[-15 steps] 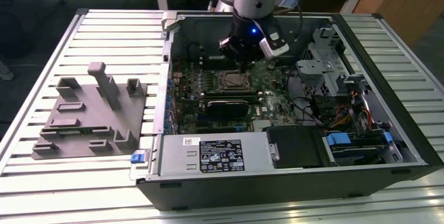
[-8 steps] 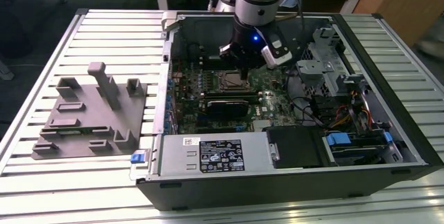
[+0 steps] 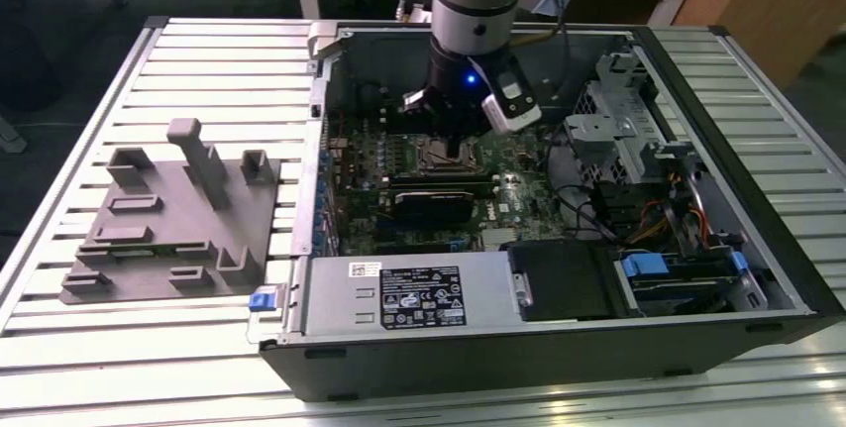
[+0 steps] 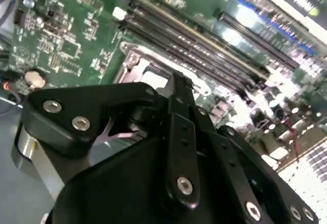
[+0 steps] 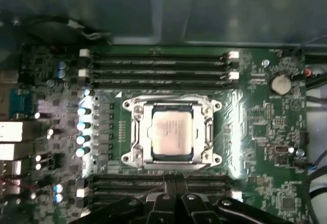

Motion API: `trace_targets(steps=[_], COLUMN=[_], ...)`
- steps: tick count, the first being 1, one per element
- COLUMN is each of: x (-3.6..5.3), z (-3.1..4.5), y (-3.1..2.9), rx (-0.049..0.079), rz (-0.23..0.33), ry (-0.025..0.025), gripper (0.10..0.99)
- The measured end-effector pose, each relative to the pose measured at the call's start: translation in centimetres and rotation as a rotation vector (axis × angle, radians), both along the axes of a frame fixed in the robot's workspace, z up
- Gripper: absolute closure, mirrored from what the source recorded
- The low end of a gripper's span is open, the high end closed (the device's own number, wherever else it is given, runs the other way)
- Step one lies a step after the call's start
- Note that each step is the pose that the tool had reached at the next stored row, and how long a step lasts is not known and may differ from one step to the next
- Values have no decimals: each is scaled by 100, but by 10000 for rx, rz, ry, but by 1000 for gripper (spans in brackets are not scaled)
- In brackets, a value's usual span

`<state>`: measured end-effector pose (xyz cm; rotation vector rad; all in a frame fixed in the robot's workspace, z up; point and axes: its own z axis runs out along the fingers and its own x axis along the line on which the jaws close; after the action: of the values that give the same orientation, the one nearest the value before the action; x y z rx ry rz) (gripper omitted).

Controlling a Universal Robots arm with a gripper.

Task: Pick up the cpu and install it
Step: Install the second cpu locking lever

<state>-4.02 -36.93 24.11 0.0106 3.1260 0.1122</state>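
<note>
The cpu (image 5: 172, 133), a silvery square chip, lies flat inside the metal socket frame (image 5: 134, 132) on the green motherboard (image 5: 265, 127). In the first wrist view my gripper (image 5: 176, 184) hovers just beside the socket's edge, with its two black fingers pressed together and nothing between them. The second wrist view shows the fingers (image 4: 180, 88) meeting above the socket frame (image 4: 132, 60). In the exterior view the gripper (image 3: 457, 145) reaches down into the open computer case (image 3: 740, 100) over the socket.
Memory slots (image 5: 158, 63) run along both sides of the socket. A coin battery (image 5: 280, 84) sits near the board's corner. A power supply (image 3: 410, 293) and a drive cage (image 3: 621, 115) fill the case. Grey fixture blocks (image 3: 172, 219) stand on the table at the exterior view's left.
</note>
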Motion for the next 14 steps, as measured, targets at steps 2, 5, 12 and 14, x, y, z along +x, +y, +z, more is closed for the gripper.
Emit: trace_targets(steps=[2, 5, 12, 14], x=[-33, -110, -148, -149], z=[-2, -7, -103, -140], y=[-27, -40, -41, -42], rx=[1, 1, 0, 0], rz=[0, -2, 1, -1], ry=[0, 0, 19, 23], gripper=[980, 980, 980, 980])
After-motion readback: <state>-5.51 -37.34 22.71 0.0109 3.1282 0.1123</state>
